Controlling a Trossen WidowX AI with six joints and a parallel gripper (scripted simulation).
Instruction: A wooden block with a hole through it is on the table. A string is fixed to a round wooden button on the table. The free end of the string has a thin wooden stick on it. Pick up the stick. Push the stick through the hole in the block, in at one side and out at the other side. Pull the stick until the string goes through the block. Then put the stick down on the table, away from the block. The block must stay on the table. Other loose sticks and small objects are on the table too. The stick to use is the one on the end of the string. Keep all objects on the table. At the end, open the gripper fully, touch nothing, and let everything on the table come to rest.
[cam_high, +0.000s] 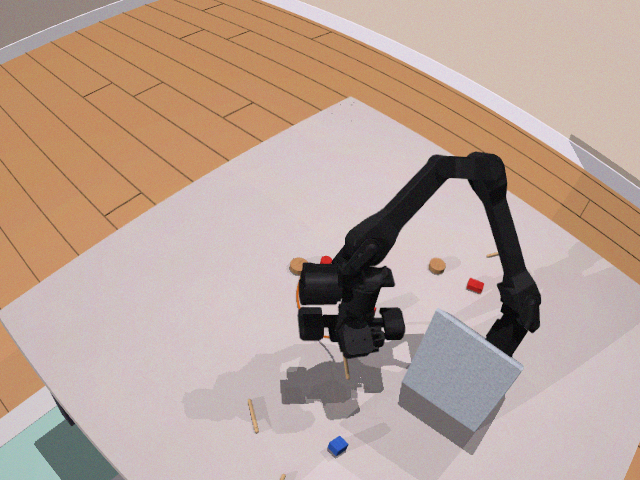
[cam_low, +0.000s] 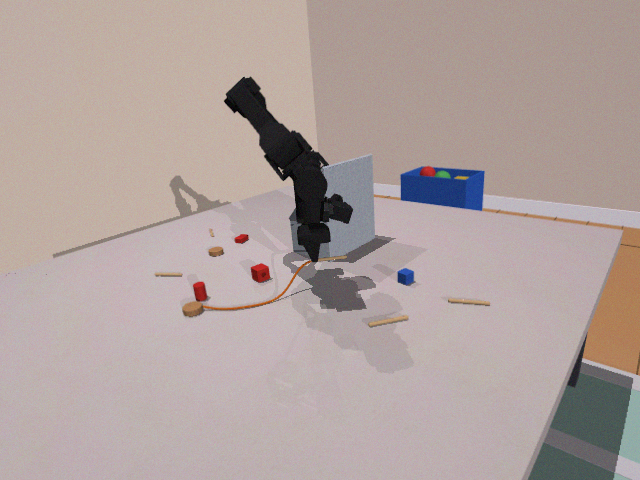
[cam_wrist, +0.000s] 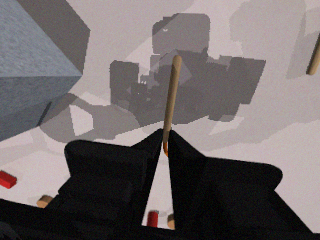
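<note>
My gripper (cam_low: 315, 259) (cam_wrist: 165, 133) is shut on the thin wooden stick (cam_high: 346, 367) (cam_low: 333, 258) (cam_wrist: 172, 95) near its string end and holds it above the table. The free end points away from the fingers. The orange string (cam_high: 298, 295) (cam_low: 232, 308) (cam_wrist: 166, 149) runs from the stick to the round button (cam_high: 297, 265) (cam_low: 192, 309). The grey-blue block (cam_high: 460, 366) (cam_low: 354, 206) (cam_wrist: 30, 95) stands upright on the table, apart from the stick, to its right in the top view. Its hole cannot be made out. The fingertips are hidden in the top view.
A red cylinder (cam_high: 325, 259) (cam_low: 200, 291) stands by the button. A red cube (cam_low: 260, 272), loose disc (cam_high: 437, 266) (cam_low: 216, 251) and small red block (cam_high: 475, 285) (cam_low: 241, 238) lie near. A blue cube (cam_high: 337, 445) (cam_low: 405, 276) and loose sticks (cam_high: 253, 415) (cam_low: 388, 321) lie opposite.
</note>
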